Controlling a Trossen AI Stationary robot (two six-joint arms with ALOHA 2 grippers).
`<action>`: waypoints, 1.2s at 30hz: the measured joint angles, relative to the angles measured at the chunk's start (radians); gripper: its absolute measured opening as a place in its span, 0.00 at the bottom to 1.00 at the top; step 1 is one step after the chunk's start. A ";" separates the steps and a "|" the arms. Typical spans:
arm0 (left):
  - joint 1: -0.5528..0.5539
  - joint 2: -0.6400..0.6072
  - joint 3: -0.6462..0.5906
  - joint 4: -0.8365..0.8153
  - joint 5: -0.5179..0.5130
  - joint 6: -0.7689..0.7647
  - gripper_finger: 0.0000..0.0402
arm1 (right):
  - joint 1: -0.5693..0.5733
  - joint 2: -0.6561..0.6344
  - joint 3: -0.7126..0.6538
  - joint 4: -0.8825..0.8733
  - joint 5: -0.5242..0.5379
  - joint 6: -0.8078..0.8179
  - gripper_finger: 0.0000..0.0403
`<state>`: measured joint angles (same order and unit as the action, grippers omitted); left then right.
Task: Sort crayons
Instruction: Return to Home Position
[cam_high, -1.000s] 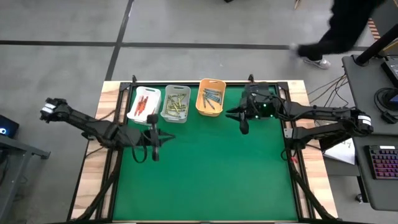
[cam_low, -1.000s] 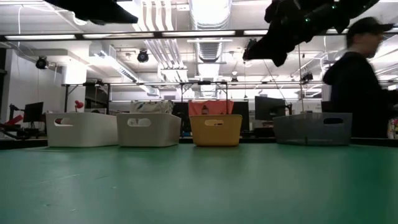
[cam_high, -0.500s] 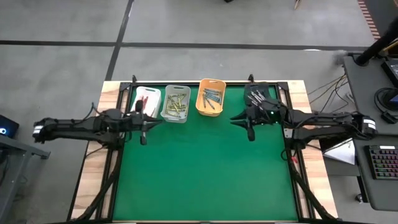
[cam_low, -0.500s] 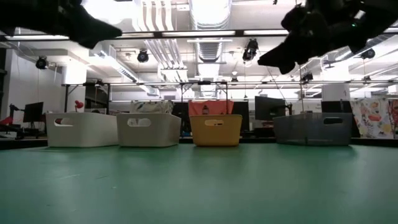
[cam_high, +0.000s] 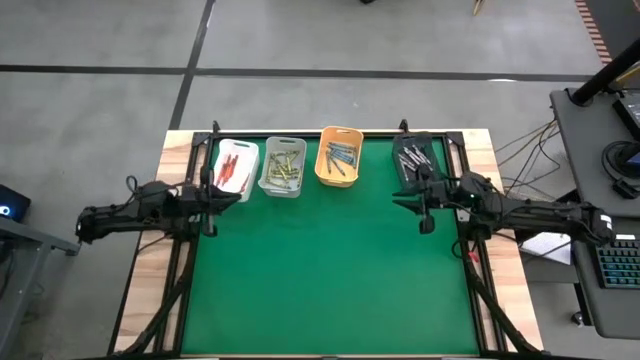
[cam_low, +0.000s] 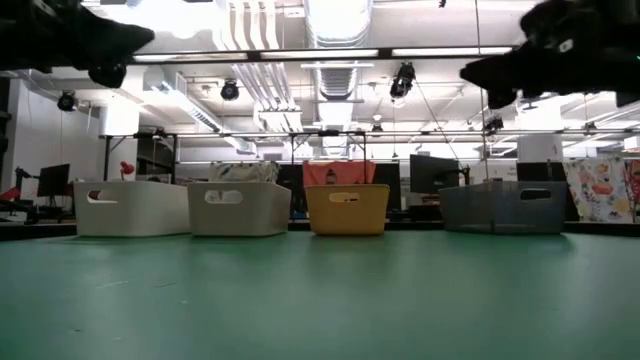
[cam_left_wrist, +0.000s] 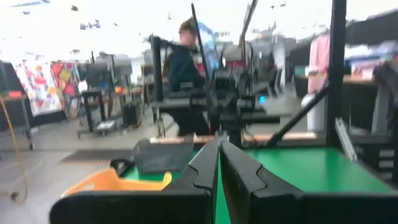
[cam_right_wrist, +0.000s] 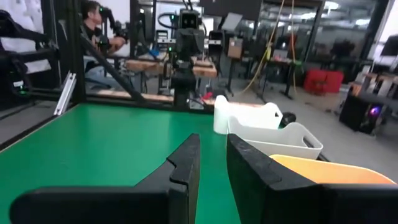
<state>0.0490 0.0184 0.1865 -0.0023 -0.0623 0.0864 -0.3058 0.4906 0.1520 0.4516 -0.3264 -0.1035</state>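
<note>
The crayons lie sorted in four bins along the table's far edge: red ones in the white bin (cam_high: 232, 168), yellowish ones in the grey bin (cam_high: 283, 166), blue-grey ones in the orange bin (cam_high: 339, 156) and grey ones in the black bin (cam_high: 415, 158). My left gripper (cam_high: 210, 200) (cam_left_wrist: 219, 146) hangs shut and empty over the table's left edge, just near of the white bin. My right gripper (cam_high: 425, 205) (cam_right_wrist: 213, 146) hangs near the right edge, near of the black bin. It is open by a narrow gap with nothing in it. Both grippers point about level, high above the mat.
The green mat (cam_high: 330, 270) spreads toward the near edge in front of the bins. Black frame struts (cam_high: 190, 250) run down both sides of the table. A person (cam_left_wrist: 183, 59) works at a bench beyond the table, and a desk with a keyboard (cam_high: 615, 270) stands to the right.
My left gripper has drawn back toward the table's left edge and a little toward the far edge. My right gripper has drawn back toward the right edge and a little toward the near edge. A person who passed behind the table has left the high and low views.
</note>
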 joint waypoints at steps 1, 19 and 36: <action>0.000 -0.021 -0.009 -0.001 0.001 0.000 0.00 | 0.000 -0.029 -0.021 0.003 0.000 -0.002 0.17; 0.000 -0.017 -0.174 0.170 0.108 -0.119 0.00 | -0.012 -0.489 -0.140 -0.243 -0.055 -0.100 0.17; 0.000 0.051 -0.169 0.149 0.098 -0.181 0.00 | -0.018 -0.462 -0.141 -0.298 0.066 0.069 0.17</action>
<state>0.0494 0.0693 0.0176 0.1464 0.0353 -0.0949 -0.3233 0.0284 0.0109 0.1538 -0.2604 -0.0349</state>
